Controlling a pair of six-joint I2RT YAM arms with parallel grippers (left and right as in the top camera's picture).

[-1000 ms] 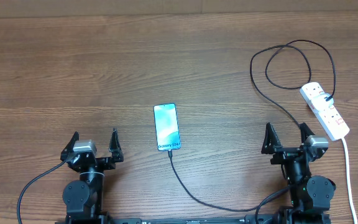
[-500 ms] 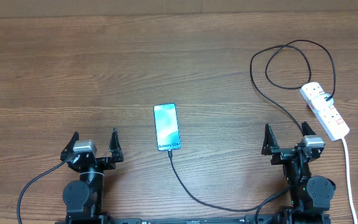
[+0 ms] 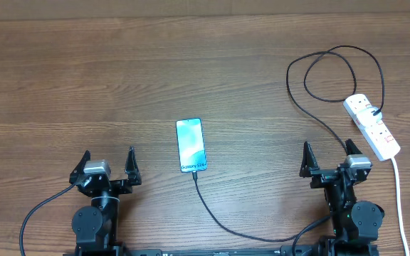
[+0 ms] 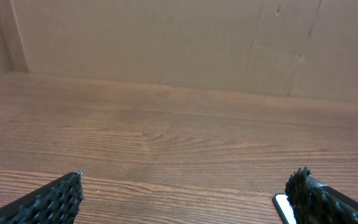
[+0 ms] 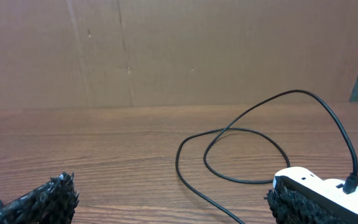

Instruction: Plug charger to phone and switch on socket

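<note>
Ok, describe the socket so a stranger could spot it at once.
Go to the wooden table's right edge, just beyond the right tool. The socket lies there at a slant, trailing a thick white cord. Unlike the thin black charger looping beside it, it is a white block with red switches.

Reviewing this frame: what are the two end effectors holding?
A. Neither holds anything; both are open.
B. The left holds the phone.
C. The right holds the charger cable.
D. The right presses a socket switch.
A: the left end effector and the right end effector both stand open with nothing between their fingers, touching neither the phone nor the socket.
</note>
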